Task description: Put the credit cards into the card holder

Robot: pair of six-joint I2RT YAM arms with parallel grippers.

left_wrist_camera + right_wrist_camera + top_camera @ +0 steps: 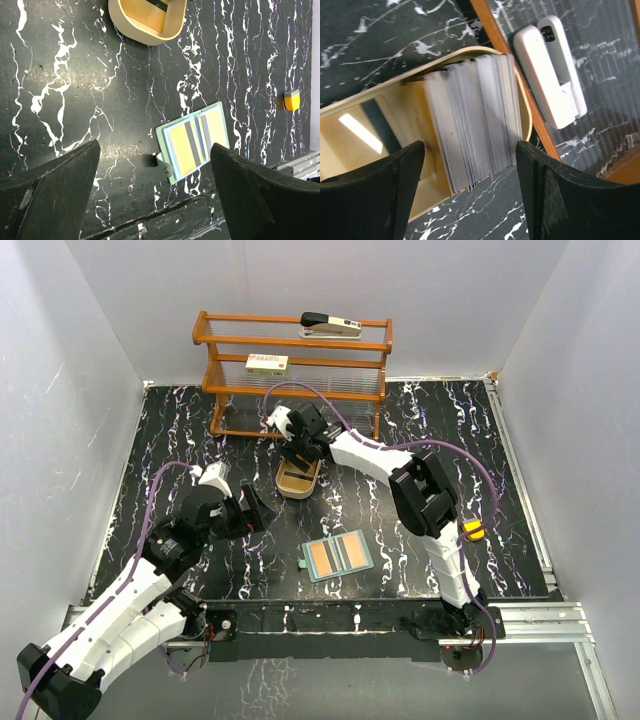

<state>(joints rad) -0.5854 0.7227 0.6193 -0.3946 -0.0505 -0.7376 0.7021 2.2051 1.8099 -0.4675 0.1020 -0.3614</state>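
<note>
Credit cards (475, 125) sit stacked in tray (367, 97) beneath open right end effector (467, 150); left end effector (155, 150), open and empty, hangs near card holder (192, 142).

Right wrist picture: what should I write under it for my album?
Open right gripper hovering over a stack of cards standing in the tan tray.
</note>
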